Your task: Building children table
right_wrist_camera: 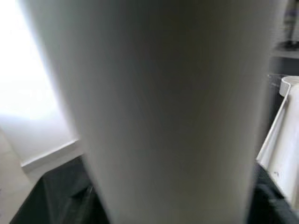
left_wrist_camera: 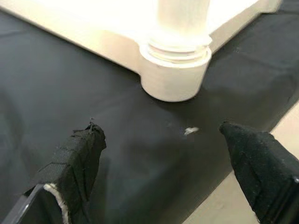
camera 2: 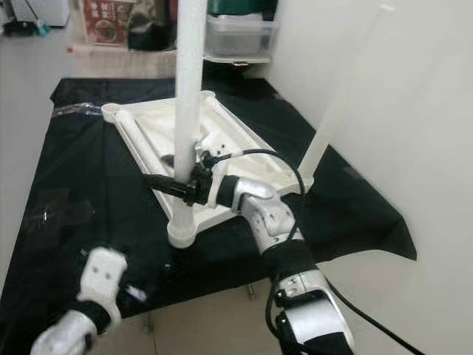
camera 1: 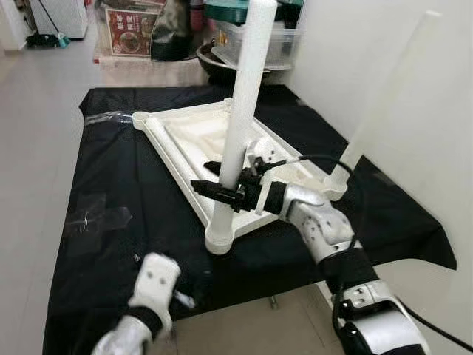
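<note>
- On a black cloth [camera 1: 111, 244] spread over a table, a white plastic tabletop [camera 1: 192, 140] is laid upside down.
- An upright white leg [camera 1: 242, 111] is clamped by the right gripper [camera 1: 222, 181].
- The left gripper [left_wrist_camera: 163, 154] is held wide near the corner socket [left_wrist_camera: 175, 77].

A lived-in home room is suggested: a pale tiled floor [camera 1: 44, 96] is seen, with a cloth-covered table standing on it. Beyond the cloth, a printed cardboard box [camera 1: 131, 31] and clear plastic storage bins [camera 1: 255, 41] are stacked against the white wall [camera 1: 384, 66].
</note>
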Controlling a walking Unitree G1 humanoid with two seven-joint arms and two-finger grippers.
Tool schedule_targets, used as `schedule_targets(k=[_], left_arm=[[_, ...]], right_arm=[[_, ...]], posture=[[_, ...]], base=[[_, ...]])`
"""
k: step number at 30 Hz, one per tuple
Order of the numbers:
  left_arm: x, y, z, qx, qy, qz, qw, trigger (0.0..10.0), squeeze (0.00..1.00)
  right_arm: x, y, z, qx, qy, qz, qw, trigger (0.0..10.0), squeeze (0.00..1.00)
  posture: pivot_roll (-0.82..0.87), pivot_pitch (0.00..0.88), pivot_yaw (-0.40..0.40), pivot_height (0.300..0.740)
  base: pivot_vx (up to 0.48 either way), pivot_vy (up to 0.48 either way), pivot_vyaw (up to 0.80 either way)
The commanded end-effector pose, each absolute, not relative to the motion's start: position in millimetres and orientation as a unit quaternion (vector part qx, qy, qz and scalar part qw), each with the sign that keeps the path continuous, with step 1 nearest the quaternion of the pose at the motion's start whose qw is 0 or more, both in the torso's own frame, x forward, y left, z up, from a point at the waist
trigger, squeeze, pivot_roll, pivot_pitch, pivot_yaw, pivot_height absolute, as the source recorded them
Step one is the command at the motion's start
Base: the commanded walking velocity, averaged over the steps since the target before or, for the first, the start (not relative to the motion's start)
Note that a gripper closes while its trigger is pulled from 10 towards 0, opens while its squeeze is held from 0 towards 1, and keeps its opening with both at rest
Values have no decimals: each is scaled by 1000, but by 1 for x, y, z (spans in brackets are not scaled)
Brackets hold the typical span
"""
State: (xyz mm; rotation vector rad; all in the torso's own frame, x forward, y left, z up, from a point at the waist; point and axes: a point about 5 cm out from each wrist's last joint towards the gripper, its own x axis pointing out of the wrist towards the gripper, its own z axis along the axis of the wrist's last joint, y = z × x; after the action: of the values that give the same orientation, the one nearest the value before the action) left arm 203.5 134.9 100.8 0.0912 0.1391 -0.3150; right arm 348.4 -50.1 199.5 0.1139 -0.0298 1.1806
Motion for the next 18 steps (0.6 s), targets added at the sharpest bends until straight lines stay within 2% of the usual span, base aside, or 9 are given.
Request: schedule_targets(k=[1, 2, 3, 5, 7, 10, 12, 13, 18], left_arm=[[200, 140, 105, 41, 65, -138, 987, 10000, 0], [200, 140, 105, 41, 65, -138, 987, 10000, 0], [196, 143, 109, 32, 64, -124, 990, 10000, 0], [193, 145, 112, 26, 64, -115, 991, 10000, 0], [183, 144, 112, -1, 77, -86, 993, 10000, 0], [177, 144, 110, -19, 90, -60, 994, 10000, 0], [177, 144, 110, -19, 90, -60, 994, 10000, 0], [174, 146, 111, -16, 97, -48, 994, 10000, 0], [178, 147, 111, -14, 99, -63, 993, 10000, 0]], right_arm=[[355, -49, 196, 41, -1, 529, 848, 0, 0], [355, -49, 196, 41, -1, 529, 848, 0, 0], [366, -56, 194, 22, 14, 469, 883, 0, 0], [373, -61, 192, 7, 23, 426, 905, 0, 0], [393, -100, 181, -6, 70, 174, 982, 0, 0], [391, -120, 169, -2, 91, 46, 995, 39, 0], [391, -120, 169, -2, 91, 46, 995, 39, 0], [379, -107, 160, 6, 103, 70, 992, 10000, 0], [365, -81, 163, 29, 81, 148, 985, 10000, 0]], posture=[[199, 0, -144, 740], [199, 0, -144, 740], [199, 0, -141, 740], [199, 0, -141, 740], [201, 0, -138, 740], [199, 0, -134, 740], [199, 0, -134, 740], [198, 0, -124, 740], [188, 0, -120, 740]], base=[[0, 0, 0], [0, 0, 0], [0, 0, 0], [0, 0, 0], [0, 0, 0], [0, 0, 0], [0, 0, 0], [0, 0, 0], [0, 0, 0]])
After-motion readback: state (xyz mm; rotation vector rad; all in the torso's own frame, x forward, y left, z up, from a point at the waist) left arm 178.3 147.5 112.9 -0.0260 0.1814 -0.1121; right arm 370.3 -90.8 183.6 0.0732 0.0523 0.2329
